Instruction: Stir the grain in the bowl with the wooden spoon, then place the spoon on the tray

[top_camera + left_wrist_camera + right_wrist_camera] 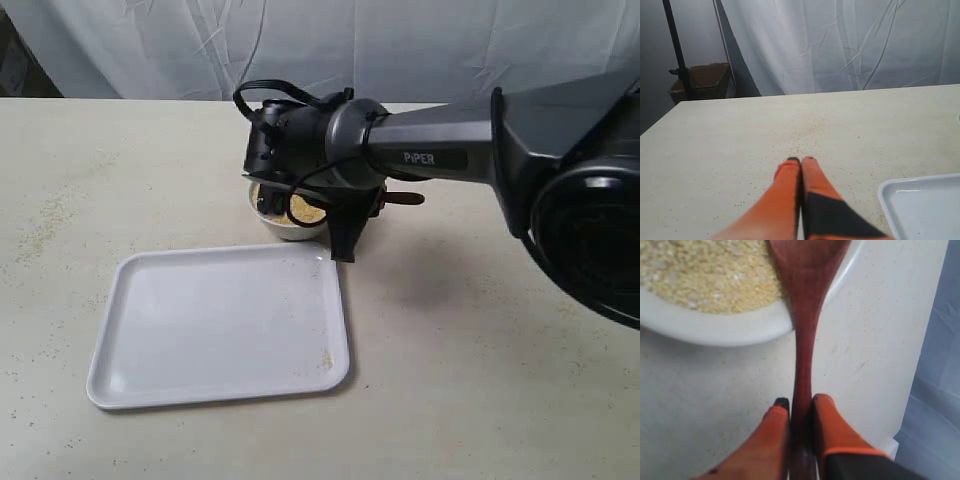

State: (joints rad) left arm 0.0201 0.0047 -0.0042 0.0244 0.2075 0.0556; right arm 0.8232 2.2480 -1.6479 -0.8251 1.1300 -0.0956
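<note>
The wooden spoon (805,315) is clamped by the right gripper (802,401) partway along its thin handle, with an orange finger pressed to either side. The hold is taken well back from the oval head. This lets the head be dipped over the rim of the bowl (740,332) and worked in the grain (705,275) without the fingers being dragged through the granules. The head is seen lying against the rim at the edge of the yellow mound; how deep it is buried cannot be told.

The bowl is stood on the table (480,380) just beyond the far right corner of the tray (215,330). Hardly any gap is seen between the two. This closeness is judged convenient, since only a short carry toward the near left would be needed to lay the spoon down. The tray is bare but for a few granules by its near right corner. Stirring is judged to be the step in hand, with placing not yet begun.

The left gripper (800,161) is closed on nothing, well above the table to the left of the tray and well apart from the bowl. Stray granules (810,129) are scattered on the table ahead of it.
</note>
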